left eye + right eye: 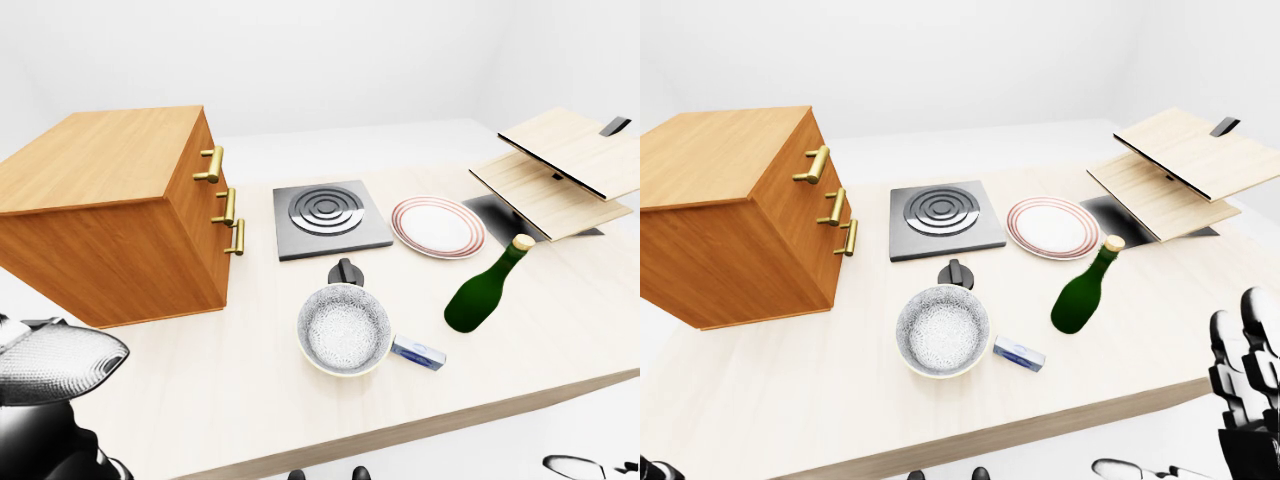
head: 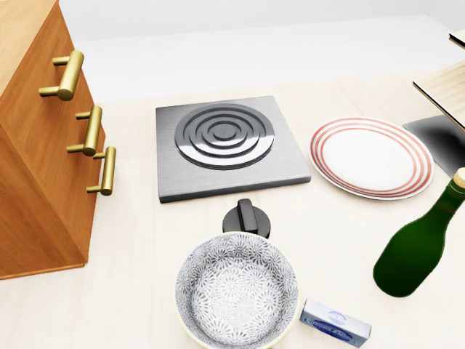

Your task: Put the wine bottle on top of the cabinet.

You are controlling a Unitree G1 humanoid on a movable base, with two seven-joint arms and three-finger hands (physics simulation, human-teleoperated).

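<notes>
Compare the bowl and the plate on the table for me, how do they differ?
The bowl is deep with a grey speckled pattern all over its inside; the plate is flat and plain white with red rings round its rim. In the head view the bowl sits lower, just below the black knob, while the plate lies to the right of the hob. Both are round, empty and rest upright on the table.

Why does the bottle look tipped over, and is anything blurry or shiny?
Left-eye view: the wide lens leans the dark green glass wine bottle; nothing is blurry. Head view: the round steel burner plate shows bright glints. Right-eye view: lighting is soft, with faint shadows beside the wooden cabinet with brass handles.
</notes>
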